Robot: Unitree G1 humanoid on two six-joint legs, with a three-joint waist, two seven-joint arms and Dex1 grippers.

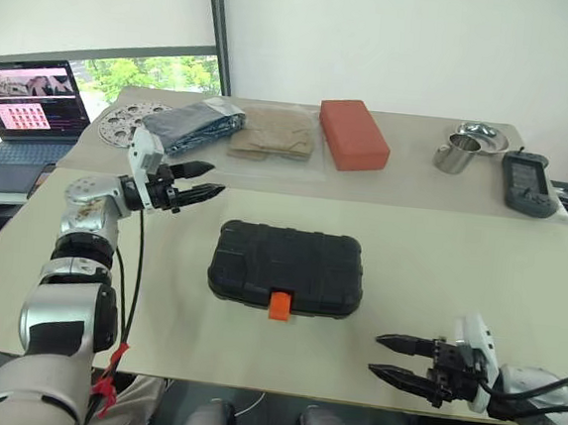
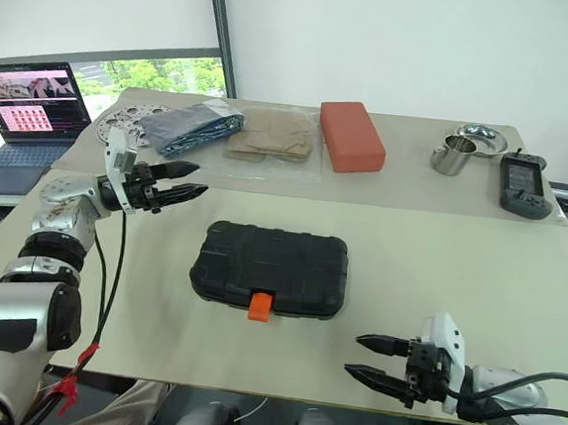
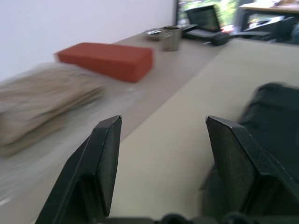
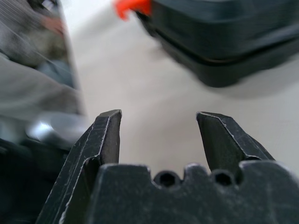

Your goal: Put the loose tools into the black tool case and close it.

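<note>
Two beige tables (image 1: pixel 479 259) stand before a white wall (image 1: pixel 398 44) and a window (image 1: pixel 157 72).

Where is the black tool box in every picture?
Left eye: case shut, mid-table, between the grippers.
Right eye: case, middle again.
Left wrist: dark blur beside one finger.
Right wrist: case beyond the fingers.
Shared landmark: its orange latch, facing the robot, seen in both eye views and the right wrist view.
</note>
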